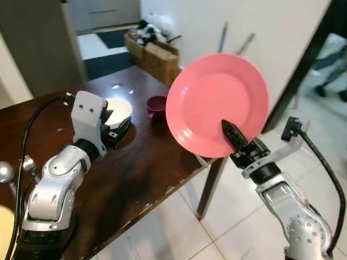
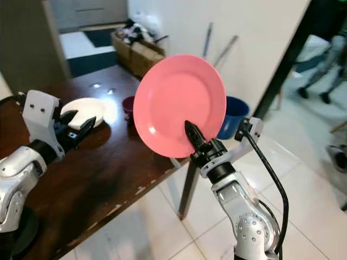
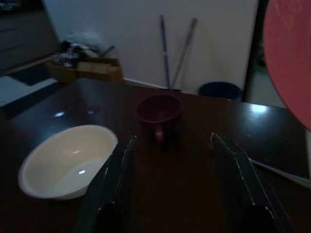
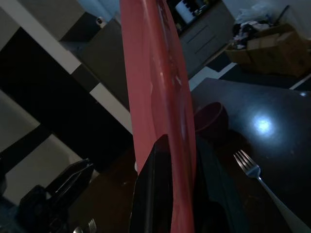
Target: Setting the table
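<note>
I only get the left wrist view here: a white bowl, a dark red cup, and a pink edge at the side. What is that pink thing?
Observer: A pink plate, held upright off the table's edge by the right gripper, one black finger lying across its face.
Operator: Is anything else on the table near it?
Observer: Yes, a fork lies on the dark table, close to the cup.
Operator: And the arm whose camera I see through?
Observer: The left gripper hovers open just above the table beside the white bowl, holding nothing.
</note>
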`<state>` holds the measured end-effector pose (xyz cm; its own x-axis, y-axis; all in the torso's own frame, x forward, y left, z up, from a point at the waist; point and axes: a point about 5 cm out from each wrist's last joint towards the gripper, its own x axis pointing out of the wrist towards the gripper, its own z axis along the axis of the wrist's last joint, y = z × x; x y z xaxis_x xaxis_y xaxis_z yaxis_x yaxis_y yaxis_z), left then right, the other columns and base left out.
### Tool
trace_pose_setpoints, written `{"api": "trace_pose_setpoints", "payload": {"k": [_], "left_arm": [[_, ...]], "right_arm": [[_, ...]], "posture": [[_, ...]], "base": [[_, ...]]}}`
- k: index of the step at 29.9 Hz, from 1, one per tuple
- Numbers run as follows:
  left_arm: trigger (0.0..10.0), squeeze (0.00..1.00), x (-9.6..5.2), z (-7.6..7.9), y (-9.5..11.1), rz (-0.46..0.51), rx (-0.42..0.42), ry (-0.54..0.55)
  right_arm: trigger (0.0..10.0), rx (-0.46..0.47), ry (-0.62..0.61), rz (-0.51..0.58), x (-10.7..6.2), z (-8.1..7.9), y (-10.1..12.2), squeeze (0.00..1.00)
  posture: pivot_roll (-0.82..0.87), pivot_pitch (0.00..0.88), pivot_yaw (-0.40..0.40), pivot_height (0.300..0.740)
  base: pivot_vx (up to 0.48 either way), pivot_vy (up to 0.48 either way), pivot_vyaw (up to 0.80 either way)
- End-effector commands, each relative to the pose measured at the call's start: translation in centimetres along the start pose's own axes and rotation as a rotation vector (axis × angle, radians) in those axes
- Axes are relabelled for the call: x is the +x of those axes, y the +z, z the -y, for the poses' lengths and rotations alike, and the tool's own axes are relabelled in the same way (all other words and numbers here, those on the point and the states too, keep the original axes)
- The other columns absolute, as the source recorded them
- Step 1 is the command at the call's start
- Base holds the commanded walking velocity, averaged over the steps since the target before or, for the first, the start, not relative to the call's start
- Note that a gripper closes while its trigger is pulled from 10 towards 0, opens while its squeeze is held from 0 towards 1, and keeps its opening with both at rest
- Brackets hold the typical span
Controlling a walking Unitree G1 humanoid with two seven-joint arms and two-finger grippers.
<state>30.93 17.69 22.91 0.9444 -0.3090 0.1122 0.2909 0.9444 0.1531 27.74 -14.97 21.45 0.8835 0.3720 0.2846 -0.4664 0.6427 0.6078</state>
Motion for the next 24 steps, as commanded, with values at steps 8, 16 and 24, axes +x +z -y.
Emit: {"api": "trace_pose_setpoints", "payload": {"k": [8,16,24], "left_arm": [[10.0,0.00,0.03,0.11,-0.36,-0.013,-0.007,-0.004],[10.0,0.00,0.09,0.17,-0.34,-0.011,-0.008,-0.006],[10.0,0.00,0.14,0.17,-0.36,-0.010,-0.010,-0.005]], "right_arm": [[10.0,0.002,0.005,-0.009,-0.02,-0.04,-0.25,0.00],[10.0,0.000,0.006,-0.012,0.00,-0.05,-0.25,0.00],[10.0,-0.003,0.008,-0.016,0.04,-0.04,-0.26,0.00]], "posture": [[-0.04,0.000,0.068,0.740],[-0.04,0.000,0.067,0.740],[-0.04,0.000,0.064,0.740]], "base": [[0.000,0.000,-0.80],[0.000,0.000,-0.80],[0.000,0.000,-0.80]]}}
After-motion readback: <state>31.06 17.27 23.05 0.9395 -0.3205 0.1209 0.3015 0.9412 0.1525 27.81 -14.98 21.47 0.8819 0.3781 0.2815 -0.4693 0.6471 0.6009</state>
